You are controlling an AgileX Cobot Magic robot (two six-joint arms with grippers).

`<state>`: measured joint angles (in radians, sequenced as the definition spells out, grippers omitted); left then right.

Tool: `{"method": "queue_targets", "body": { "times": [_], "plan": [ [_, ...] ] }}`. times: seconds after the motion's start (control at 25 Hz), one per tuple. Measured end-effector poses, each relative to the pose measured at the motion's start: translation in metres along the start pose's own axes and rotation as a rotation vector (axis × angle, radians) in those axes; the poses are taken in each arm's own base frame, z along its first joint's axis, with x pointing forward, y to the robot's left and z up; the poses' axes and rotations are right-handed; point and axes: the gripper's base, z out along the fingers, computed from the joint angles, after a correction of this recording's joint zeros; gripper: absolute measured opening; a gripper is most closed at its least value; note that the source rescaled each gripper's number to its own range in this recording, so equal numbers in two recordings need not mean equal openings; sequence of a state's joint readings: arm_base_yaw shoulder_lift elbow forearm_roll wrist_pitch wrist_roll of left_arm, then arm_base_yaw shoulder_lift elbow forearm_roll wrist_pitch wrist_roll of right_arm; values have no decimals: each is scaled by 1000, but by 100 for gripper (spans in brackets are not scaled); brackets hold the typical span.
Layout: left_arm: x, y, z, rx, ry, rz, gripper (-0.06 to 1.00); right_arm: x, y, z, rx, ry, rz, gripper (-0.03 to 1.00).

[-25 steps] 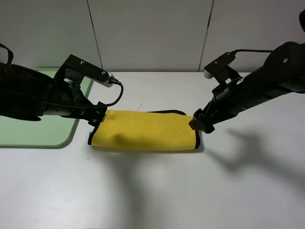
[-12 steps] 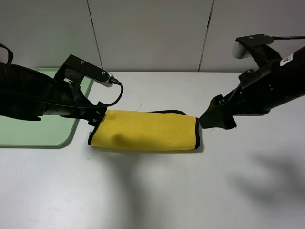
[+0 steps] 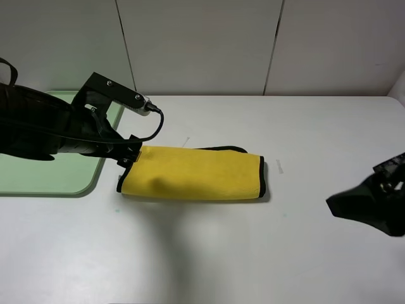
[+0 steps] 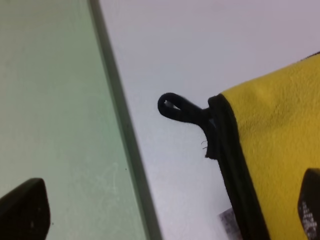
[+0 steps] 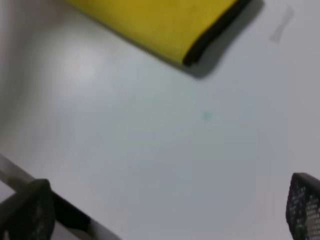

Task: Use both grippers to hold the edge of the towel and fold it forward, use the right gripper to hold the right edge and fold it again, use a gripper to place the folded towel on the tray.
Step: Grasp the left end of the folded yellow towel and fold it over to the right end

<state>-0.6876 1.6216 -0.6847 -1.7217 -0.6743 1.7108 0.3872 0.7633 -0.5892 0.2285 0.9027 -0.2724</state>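
Note:
The yellow towel (image 3: 193, 172) with black trim lies folded once into a long strip on the white table. My left gripper (image 3: 130, 158) is open at the towel's left end. In the left wrist view (image 4: 165, 205) one finger is over the green tray (image 4: 50, 100) and the other over the towel's corner (image 4: 270, 140), by its black hang loop (image 4: 175, 107). My right gripper (image 3: 338, 206) is open and empty, raised at the front right, well clear of the towel's right end. Its wrist view (image 5: 165, 210) shows that end of the towel (image 5: 165, 25) beyond the fingertips.
The green tray (image 3: 50, 177) lies flat at the left, next to the towel's left end and partly under the left arm. Bare white table (image 3: 209, 253) spreads in front of the towel and to its right. A wall of grey panels stands behind.
My right gripper has left the towel's right end, lifted away, then swung to the front right of the table. The left arm and the towel have not moved.

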Motion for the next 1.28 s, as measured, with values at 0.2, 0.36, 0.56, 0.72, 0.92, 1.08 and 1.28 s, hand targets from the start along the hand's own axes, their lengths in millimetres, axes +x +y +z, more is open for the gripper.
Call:
{"method": "queue_targets", "body": {
  "times": [0.2, 0.36, 0.56, 0.72, 0.92, 1.08, 1.28],
  "plan": [
    [0, 0, 0, 0, 0, 0, 100, 27, 9, -36, 31, -156, 0, 100],
    [0, 0, 0, 0, 0, -1, 100, 45, 14, -55, 44, -288, 21, 100],
    [0, 0, 0, 3, 0, -1, 100, 72, 18, -56, 44, -325, 53, 100],
    [0, -2, 0, 17, -2, -2, 100, 81, 19, -63, 55, -387, 64, 100],
    [0, -3, 0, 30, -4, -2, 100, 91, 19, -70, 80, -462, 79, 100],
    [0, -3, 0, 30, -4, -2, 100, 99, 21, -77, 91, -530, 81, 100],
    [0, -3, 0, 31, -4, -2, 100, 100, 20, -77, 99, -536, 91, 100]
  ]
}}
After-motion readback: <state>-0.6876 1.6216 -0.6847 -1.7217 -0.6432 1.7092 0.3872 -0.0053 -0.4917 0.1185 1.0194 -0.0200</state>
